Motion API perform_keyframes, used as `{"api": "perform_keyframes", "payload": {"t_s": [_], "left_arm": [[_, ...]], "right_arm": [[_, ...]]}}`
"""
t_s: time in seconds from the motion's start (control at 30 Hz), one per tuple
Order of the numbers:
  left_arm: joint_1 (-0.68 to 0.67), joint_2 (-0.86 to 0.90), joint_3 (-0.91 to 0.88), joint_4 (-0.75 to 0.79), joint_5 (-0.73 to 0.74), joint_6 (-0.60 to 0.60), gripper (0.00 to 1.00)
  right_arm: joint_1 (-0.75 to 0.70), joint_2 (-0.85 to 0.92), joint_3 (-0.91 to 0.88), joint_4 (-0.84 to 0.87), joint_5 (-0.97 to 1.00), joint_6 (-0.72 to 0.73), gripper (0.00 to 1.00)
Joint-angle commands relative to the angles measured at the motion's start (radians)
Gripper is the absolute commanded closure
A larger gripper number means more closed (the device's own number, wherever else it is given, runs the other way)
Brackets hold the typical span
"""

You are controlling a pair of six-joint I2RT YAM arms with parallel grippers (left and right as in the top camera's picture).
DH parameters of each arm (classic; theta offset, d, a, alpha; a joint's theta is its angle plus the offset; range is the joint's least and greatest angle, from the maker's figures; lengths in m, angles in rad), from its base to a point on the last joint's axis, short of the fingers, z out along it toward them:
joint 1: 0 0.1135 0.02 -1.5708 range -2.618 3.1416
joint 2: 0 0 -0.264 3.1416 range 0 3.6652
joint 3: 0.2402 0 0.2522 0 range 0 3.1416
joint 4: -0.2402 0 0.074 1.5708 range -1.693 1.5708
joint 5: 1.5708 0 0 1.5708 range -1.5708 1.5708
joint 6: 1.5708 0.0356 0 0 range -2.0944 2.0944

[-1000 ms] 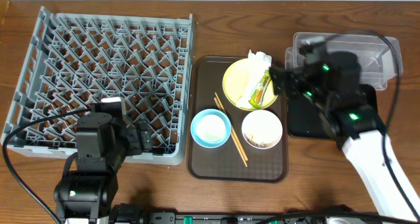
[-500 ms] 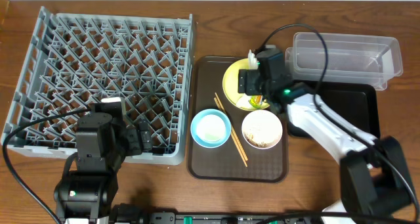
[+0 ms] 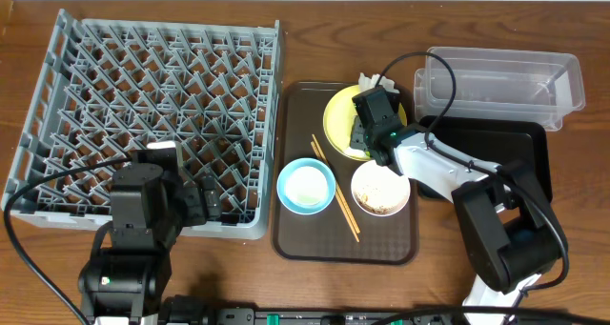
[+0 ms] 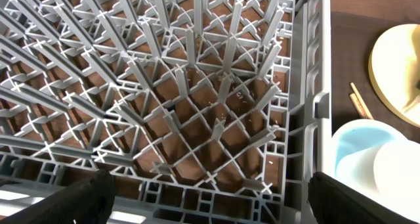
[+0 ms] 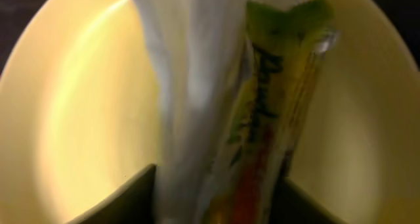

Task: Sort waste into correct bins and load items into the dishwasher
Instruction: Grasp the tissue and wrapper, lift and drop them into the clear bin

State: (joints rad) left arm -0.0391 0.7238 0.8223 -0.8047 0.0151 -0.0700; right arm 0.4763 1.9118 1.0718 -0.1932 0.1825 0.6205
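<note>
On the yellow plate lie a white napkin and a green-and-yellow sachet wrapper. My right gripper is down on the plate. In the right wrist view its fingers press against both sides of napkin and sachet together. My left gripper hangs wide open over the front right corner of the grey dish rack, holding nothing. A light blue bowl, a white bowl and wooden chopsticks lie on the brown tray.
The clear tub stands at the back right with the black tray in front of it. The rack fills the left half of the table. The right arm's cable loops over the black tray.
The right arm swung left from above the tub and black tray onto the yellow plate, and its jaws closed around napkin and sachet. The left arm has not moved.
</note>
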Motion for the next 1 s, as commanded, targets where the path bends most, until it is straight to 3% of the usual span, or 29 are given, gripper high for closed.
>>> {"api": "perform_keyframes", "payload": {"t_s": [0.0,0.23,0.43,0.7,0.97], "left_arm": [[0.006,-0.001,0.023,-0.003,-0.016,0.013,0.04],[0.006,-0.001,0.023,-0.003,-0.016,0.013,0.04],[0.006,-0.001,0.023,-0.003,-0.016,0.013,0.04],[0.006,-0.001,0.023,-0.003,-0.016,0.013,0.04],[0.006,-0.001,0.023,-0.003,-0.015,0.013,0.04]], "right_arm": [[0.008,0.001,0.020,0.015,0.015,0.030,0.74],[-0.025,-0.086,0.072,0.018,0.028,0.003,0.99],[-0.120,-0.223,0.124,0.018,0.087,-0.051,0.99],[-0.306,-0.295,0.124,-0.001,0.215,0.193,0.99],[-0.428,-0.263,0.124,-0.018,0.221,0.293,0.95]]}}
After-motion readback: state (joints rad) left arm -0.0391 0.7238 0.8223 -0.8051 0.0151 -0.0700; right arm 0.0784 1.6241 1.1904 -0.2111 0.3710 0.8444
